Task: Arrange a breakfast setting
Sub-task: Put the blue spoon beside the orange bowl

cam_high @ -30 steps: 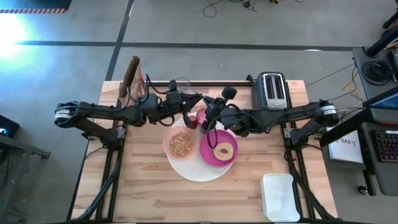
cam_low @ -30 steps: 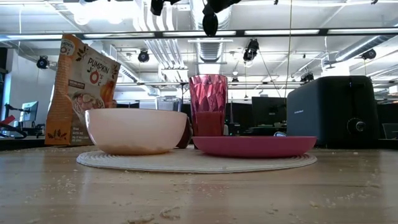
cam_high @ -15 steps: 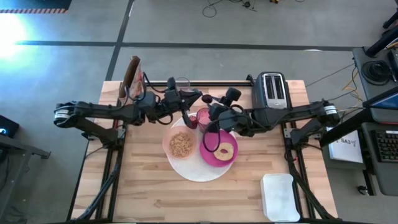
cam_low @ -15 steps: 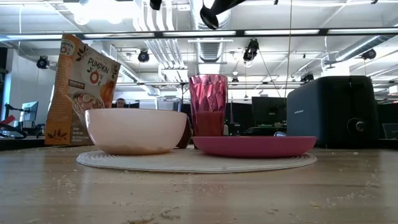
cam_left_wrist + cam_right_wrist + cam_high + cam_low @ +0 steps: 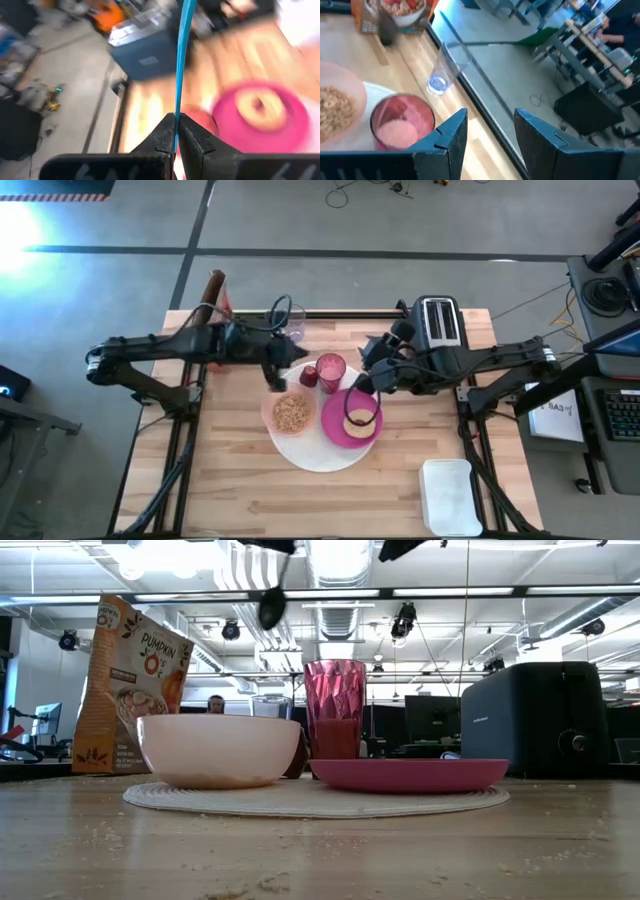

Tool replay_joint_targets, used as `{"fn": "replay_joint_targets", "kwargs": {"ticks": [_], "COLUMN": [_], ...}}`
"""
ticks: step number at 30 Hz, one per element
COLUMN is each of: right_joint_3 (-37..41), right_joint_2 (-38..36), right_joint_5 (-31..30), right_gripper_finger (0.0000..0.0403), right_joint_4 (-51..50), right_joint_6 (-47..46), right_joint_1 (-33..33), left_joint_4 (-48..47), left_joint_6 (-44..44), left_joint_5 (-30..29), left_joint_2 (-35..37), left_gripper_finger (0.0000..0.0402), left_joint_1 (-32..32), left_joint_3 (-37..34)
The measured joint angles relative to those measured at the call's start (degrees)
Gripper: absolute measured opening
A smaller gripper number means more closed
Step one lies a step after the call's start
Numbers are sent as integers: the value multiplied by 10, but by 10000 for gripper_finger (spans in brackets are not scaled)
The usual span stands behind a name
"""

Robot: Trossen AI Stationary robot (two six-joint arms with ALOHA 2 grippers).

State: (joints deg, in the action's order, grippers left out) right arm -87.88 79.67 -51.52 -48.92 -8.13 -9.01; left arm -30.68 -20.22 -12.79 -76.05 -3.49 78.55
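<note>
I see the left gripper [image 5: 175, 131] clamped on the teal-handled spoon [image 5: 182, 60] — a thin, bright strip. The right gripper [image 5: 490, 131] hangs with fingers apart above the pink translucent cup [image 5: 402, 121] — faceted, rosy.

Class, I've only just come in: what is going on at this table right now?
A breakfast is being laid. The left gripper, jaws shut on the spoon, holds it over the table near the bowl of cereal. The right gripper, jaws open, is by the plate with the bagel. The cup stands on the placemat.
</note>
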Motion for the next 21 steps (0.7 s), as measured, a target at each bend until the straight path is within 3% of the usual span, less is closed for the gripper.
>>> {"fn": "replay_joint_targets", "kwargs": {"ticks": [5, 9, 21], "right_joint_3": [0, 0, 0], "right_joint_2": [-13, -14, -27], "right_joint_5": [10, 10, 10], "right_gripper_finger": [152, 152, 152], "right_joint_4": [-52, -87, -139], "right_joint_6": [-36, -39, -64], "right_joint_1": [0, 0, 0], "left_joint_4": [-183, -268, -510], "left_joint_6": [-94, -154, -220], "left_joint_5": [120, 195, 214], "left_joint_2": [0, 1, -3], "left_gripper_finger": [0, 0, 0], "left_joint_1": [1, 2, 8], "left_joint_3": [60, 70, 37]}}
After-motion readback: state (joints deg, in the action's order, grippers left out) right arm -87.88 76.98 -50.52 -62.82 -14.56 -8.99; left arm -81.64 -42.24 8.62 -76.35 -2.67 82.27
